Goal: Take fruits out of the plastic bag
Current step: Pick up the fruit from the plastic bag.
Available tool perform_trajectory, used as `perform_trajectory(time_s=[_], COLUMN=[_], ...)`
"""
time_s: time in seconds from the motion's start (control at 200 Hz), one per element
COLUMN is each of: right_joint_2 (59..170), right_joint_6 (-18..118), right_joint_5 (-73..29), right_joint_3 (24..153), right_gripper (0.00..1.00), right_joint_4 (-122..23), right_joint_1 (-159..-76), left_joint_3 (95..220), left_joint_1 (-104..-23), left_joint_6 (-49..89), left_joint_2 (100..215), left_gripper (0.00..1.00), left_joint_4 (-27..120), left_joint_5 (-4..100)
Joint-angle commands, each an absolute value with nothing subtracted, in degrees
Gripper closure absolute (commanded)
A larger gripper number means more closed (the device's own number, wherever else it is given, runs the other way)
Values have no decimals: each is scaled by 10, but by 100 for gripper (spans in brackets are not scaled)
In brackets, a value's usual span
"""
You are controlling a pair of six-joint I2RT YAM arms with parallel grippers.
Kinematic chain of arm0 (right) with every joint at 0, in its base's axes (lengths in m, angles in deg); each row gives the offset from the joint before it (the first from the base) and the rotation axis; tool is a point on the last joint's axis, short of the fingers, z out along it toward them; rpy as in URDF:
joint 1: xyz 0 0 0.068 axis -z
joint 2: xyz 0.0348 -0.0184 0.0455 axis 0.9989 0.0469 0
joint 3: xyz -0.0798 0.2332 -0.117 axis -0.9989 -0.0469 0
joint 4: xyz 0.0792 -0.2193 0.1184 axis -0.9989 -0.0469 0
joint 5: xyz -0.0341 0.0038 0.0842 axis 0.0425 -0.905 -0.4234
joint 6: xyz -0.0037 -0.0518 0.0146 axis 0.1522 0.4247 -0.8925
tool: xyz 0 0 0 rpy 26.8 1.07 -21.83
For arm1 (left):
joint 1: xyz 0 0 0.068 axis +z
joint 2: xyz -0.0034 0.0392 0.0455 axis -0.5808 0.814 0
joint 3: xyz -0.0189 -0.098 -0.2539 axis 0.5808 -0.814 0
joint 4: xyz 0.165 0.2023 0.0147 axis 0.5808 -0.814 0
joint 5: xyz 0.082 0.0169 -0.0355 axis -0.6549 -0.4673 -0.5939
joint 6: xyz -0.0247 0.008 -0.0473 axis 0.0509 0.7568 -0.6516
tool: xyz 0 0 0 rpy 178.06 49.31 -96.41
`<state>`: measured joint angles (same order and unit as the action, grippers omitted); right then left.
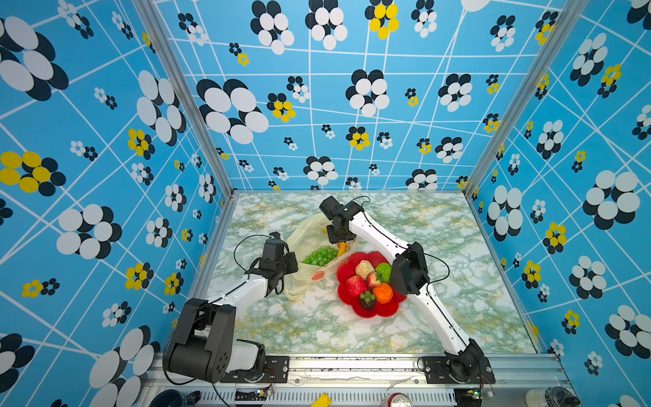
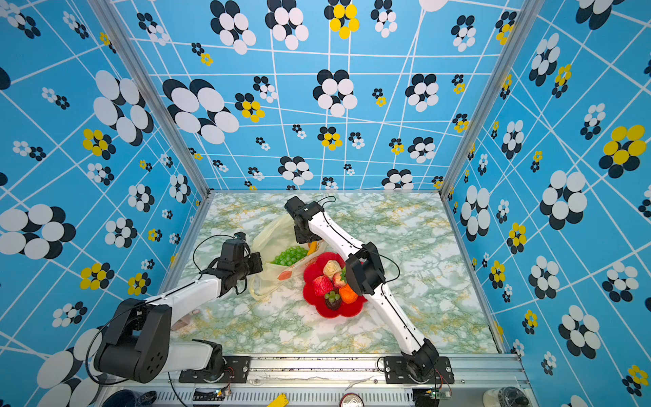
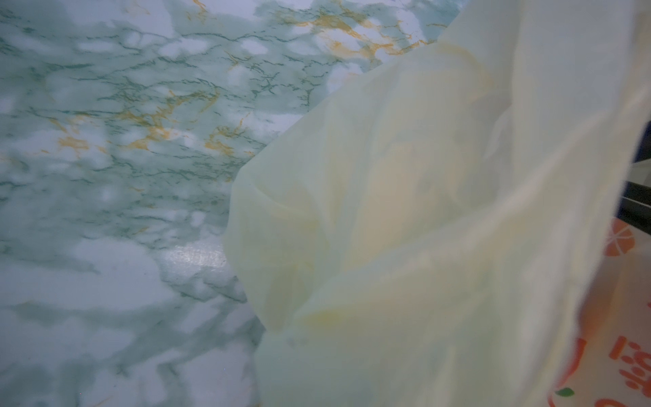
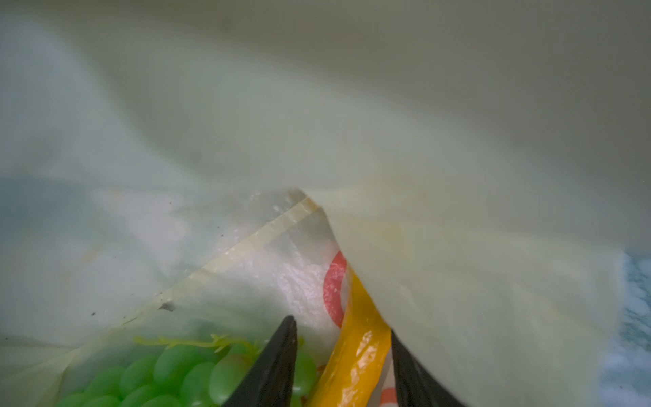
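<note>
While you scan from the near edge, an aluminium rail (image 1: 352, 366) carries both arm bases. Beyond it a green-and-gold marble-print table (image 1: 317, 327) runs back to blue walls (image 1: 352, 105) patterned with black, white and yellow flowers. Orange characters (image 3: 634, 370) printed on the plastic bag (image 1: 306, 239) sit by an orange-slice print (image 3: 619, 241) and are too blurred to read.

Nearest you, the red flower-shaped plate (image 1: 384, 310) holds a dark purple piece (image 1: 367, 303), an orange (image 1: 383, 293), a red strawberry (image 1: 355, 285), a bumpy green fruit (image 1: 383, 272) and a cream piece (image 1: 364, 268). Just behind it the bag lies open on the table with the green grape bunch (image 1: 320, 256) and the yellow banana (image 4: 355, 352) inside.

Your left gripper (image 1: 295, 263) is closed, pinching the bag's rim. Your right gripper (image 4: 341, 326) reaches into the bag with its jaws on either side of the banana; you cannot tell whether they press it.
</note>
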<state>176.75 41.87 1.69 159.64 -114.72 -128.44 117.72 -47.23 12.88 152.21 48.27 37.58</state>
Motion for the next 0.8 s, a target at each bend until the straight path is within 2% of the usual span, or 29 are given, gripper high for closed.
perform_trajectory(time_s=[0.0,0.37,0.5,0.795], right_joint_2=[1789,1829,1829,1784], right_joint_6=[415,413,414,429], right_joint_5=[50,27,12,2], right_joint_3=[1594,1614,1619,1616], right_gripper=[52,51,64,68], right_joint_4=[-1149,-1143,-1144,-1133], right_joint_1=[-1280,-1276,-1277,-1286], left_joint_3=[1192,1192,1194,1195], left_joint_1=[-477,-477,-477,-476], left_joint_6=[136,135,137,140], left_joint_2=[1520,1524,1527,1525], left_gripper=[100,100,100,100], left_joint_4=[474,475,475,470], left_joint_5=[371,372,373,366])
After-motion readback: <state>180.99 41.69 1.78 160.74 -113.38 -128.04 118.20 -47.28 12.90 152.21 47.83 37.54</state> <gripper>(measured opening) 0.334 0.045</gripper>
